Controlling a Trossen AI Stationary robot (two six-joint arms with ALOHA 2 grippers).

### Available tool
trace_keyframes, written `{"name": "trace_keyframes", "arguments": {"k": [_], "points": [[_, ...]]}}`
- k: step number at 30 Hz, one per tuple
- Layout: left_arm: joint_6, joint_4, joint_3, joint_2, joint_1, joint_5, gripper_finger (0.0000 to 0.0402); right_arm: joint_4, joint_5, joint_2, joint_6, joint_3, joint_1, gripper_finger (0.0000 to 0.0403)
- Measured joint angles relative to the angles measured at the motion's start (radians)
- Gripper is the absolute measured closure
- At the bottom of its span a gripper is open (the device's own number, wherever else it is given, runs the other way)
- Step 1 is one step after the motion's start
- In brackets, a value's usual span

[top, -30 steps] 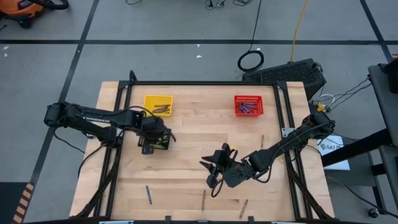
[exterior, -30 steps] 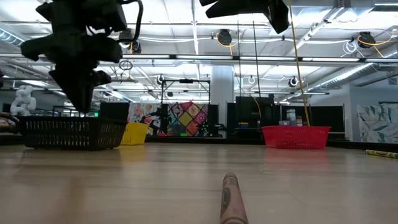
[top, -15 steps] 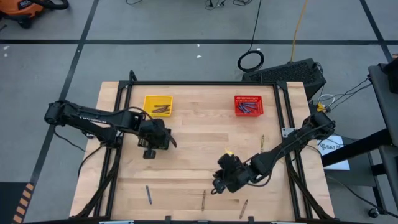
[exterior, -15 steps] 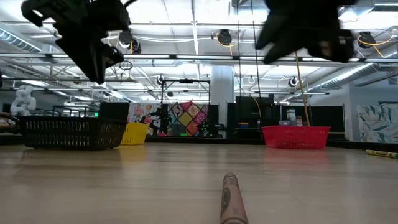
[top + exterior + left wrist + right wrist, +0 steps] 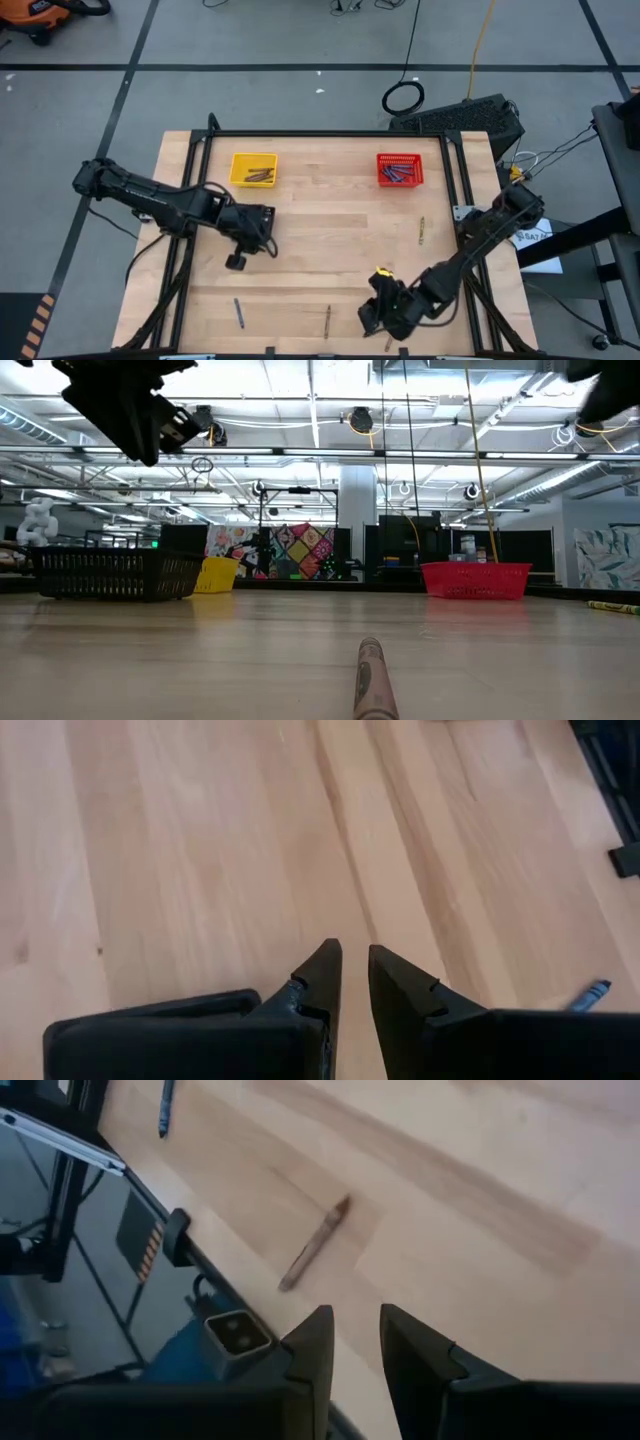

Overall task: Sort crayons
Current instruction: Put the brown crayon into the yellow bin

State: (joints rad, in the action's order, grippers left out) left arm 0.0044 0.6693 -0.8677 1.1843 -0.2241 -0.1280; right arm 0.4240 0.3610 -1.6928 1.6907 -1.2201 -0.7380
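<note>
Hovered near the pale wooden table (image 5: 310, 220)'s front edge, right tool (image 5: 352, 1342) slightly parted, empty, above a brown crayon (image 5: 314, 1243); left tool (image 5: 352, 978) likewise narrowly parted, empty, left of centre.

A wooden table (image 5: 310, 215) is seen from above, edged by a black frame (image 5: 330, 133). A yellow basket (image 5: 253, 169) is placed toward 11 o'clock on the top and a red basket (image 5: 400, 169) toward 1 o'clock. In the low view a black mesh basket (image 5: 115, 573) is seen at 9 o'clock, just beside the yellow one. On the grey floor beyond the table, a coiled cable (image 5: 403, 98) is laid at 12 o'clock, and an orange vacuum (image 5: 40, 14) is partly shown at 10 o'clock.
</note>
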Motion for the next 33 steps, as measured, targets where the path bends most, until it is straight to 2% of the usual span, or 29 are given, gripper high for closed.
{"name": "trace_keyframes", "arguments": {"k": [5, 11, 15, 20, 22, 26, 29, 33], "points": [[0.0, -0.008, 0.0, 0.0, -0.013, 0.001, 0.0349, -0.003, 0.032, -0.001, 0.059, 0.0, -0.025, 0.033], [-0.001, -0.008, 0.0, 0.0, -0.022, 0.003, 0.0349, -0.008, 0.027, -0.002, -0.007, 0.0, -0.016, 0.033], [-0.001, -0.008, 0.0, 0.0, -0.03, 0.005, 0.0349, -0.02, -0.016, -0.003, -0.024, 0.0, 0.006, 0.033], [0.001, -0.008, 0.0, 0.0, -0.032, 0.008, 0.0349, -0.08, -0.006, -0.045, 0.038, -0.001, 0.005, 0.033], [0.001, -0.009, 0.0, 0.0, -0.032, 0.01, 0.0349, -0.079, -0.007, -0.067, 0.116, -0.001, 0.011, 0.033], [0.001, -0.008, 0.0, 0.0, -0.032, 0.013, 0.0349, -0.07, -0.084, -0.108, 0.273, -0.001, 0.02, 0.033], [0.001, -0.009, 0.0, 0.0, -0.032, 0.013, 0.0349, -0.08, -0.15, -0.111, 0.314, 0.0, 0.017, 0.033], [0.017, -0.009, 0.0, 0.0, -0.032, 0.013, 0.0349, -0.067, -0.187, -0.108, 0.353, -0.019, 0.014, 0.033]]}}
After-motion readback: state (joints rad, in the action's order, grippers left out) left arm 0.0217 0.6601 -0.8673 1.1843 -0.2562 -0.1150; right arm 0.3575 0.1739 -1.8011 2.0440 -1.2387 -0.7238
